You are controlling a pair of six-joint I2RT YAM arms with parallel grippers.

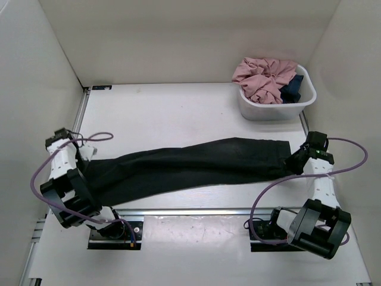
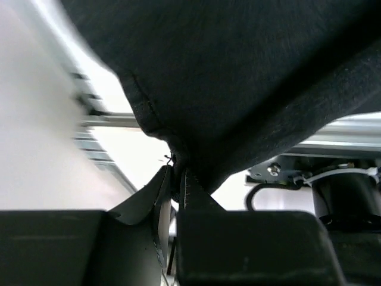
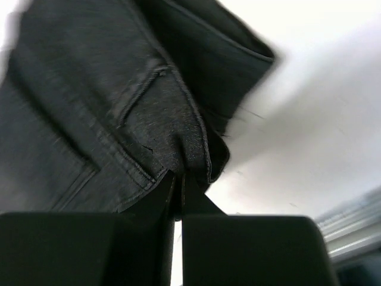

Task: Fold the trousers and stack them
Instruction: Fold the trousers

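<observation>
The black trousers (image 1: pixel 184 167) are stretched in a long band across the table from left to right, folded lengthwise. My left gripper (image 1: pixel 88 156) is shut on their left end; in the left wrist view the fingertips (image 2: pixel 177 173) pinch a hemmed edge of the trousers (image 2: pixel 238 77), which hang lifted above the table rail. My right gripper (image 1: pixel 293 159) is shut on their right end; in the right wrist view the fingertips (image 3: pixel 178 177) pinch the trousers (image 3: pixel 89 107) by a stitched pocket seam near the waistband.
A white basin (image 1: pixel 277 108) stands at the back right with a pink garment (image 1: pixel 262 76) and a small dark blue cloth (image 1: pixel 293 86) in it. White walls close the table on three sides. A metal rail (image 1: pixel 196 210) runs along the near edge.
</observation>
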